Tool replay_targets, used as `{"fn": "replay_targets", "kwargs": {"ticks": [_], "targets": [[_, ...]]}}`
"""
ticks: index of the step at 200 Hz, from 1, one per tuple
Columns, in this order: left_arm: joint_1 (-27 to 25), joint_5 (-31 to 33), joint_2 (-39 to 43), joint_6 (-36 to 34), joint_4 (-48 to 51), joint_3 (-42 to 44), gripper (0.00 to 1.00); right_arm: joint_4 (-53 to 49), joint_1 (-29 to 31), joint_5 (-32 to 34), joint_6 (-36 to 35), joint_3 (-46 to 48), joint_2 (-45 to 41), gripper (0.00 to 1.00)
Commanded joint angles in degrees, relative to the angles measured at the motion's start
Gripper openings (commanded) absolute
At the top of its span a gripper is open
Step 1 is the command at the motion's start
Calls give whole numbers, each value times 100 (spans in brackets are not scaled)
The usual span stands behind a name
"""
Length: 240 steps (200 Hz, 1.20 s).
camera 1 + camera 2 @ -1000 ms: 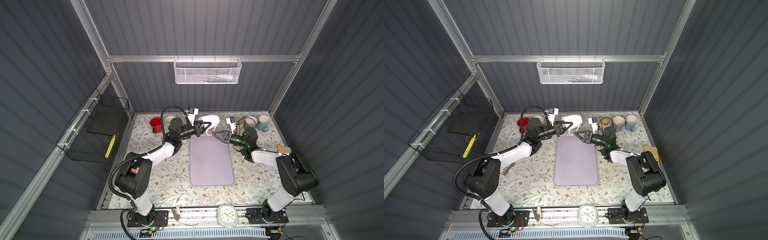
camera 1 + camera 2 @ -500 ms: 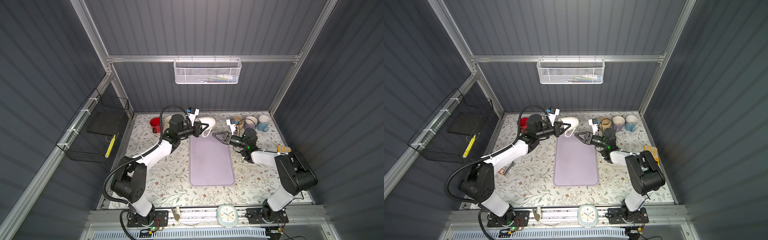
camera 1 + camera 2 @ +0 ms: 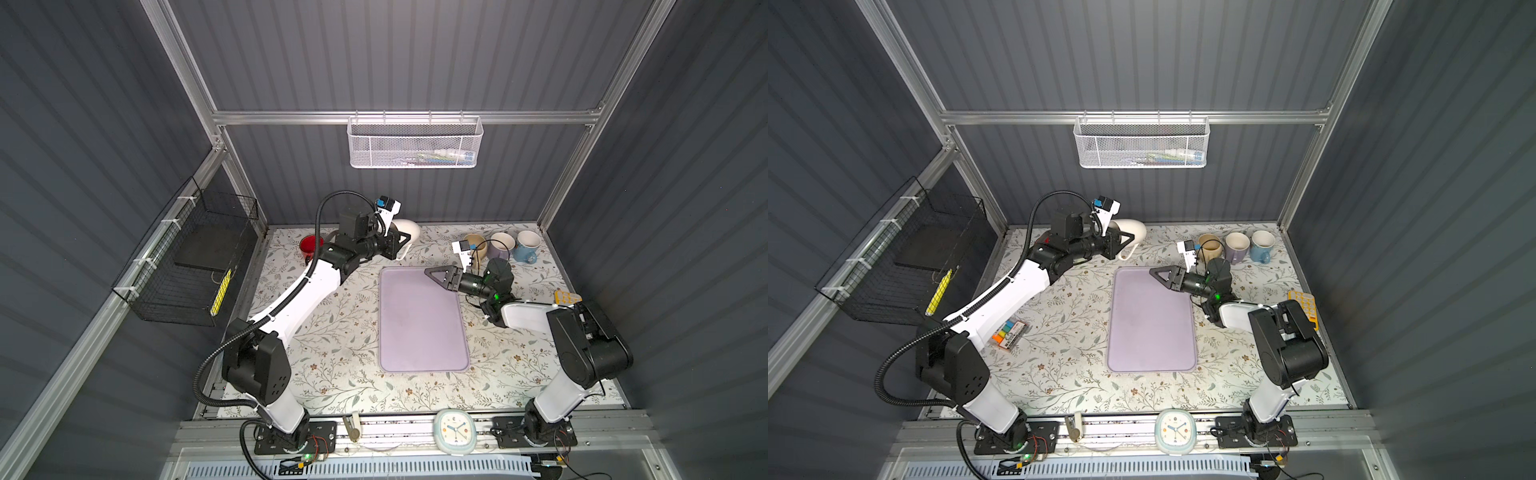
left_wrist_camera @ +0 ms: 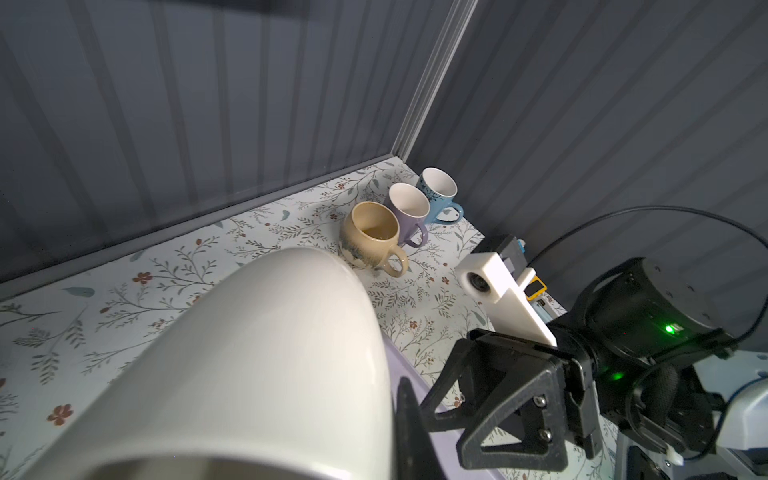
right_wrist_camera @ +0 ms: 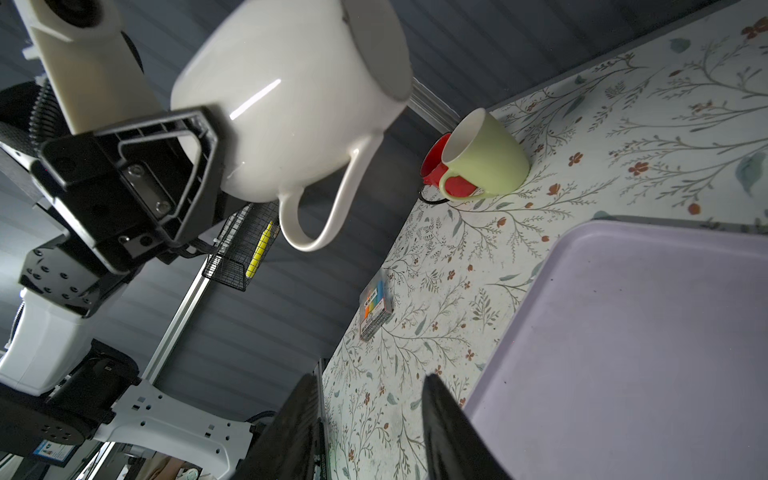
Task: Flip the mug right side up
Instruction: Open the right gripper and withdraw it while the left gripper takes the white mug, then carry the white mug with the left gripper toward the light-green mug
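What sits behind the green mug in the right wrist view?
A red mug; only part of its side shows. The green mug covers the rest, so whether they touch is unclear.

Six mugs are showing: white mug (image 3: 409, 230), red mug (image 3: 309, 246), green mug (image 5: 486, 160), beige mug (image 3: 473, 244), purple mug (image 3: 500, 246), blue mug (image 3: 527, 246). Two baskets are hanging: white basket (image 3: 413, 145), black basket (image 3: 195, 266). One tray (image 3: 419, 328), one clock (image 3: 455, 430), one marker pack (image 3: 1009, 332) and one calculator (image 3: 936, 297) are lying about. Two arms are standing: left arm (image 3: 307, 299), right arm (image 3: 528, 316).
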State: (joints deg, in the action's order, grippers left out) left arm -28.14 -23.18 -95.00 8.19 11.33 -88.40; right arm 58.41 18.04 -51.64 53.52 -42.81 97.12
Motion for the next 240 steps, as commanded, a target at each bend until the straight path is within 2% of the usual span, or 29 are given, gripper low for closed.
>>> {"fn": "replay_targets", "kwargs": {"ticks": [1, 23, 61, 104, 172, 240], "targets": [[46, 384, -227, -580, 817, -716, 0, 4, -32, -30, -125, 18, 67, 44], [67, 879, -627, -792, 1672, -1419, 0, -56, -29, -26, -148, -6, 75, 44], [123, 1206, -1379, -1067, 2923, -2621, 0, -210, -29, -31, -213, -28, 96, 44], [125, 1957, -2138, -1480, 3852, -3648, 0, -374, -29, -31, -245, -71, 130, 43], [186, 2141, -2869, -1703, 4339, -4405, 0, -362, -21, -47, -243, -36, 184, 43], [318, 2444, -3668, -1487, 4874, -5236, 0, -142, -20, -31, -127, 163, 242, 43]]}}
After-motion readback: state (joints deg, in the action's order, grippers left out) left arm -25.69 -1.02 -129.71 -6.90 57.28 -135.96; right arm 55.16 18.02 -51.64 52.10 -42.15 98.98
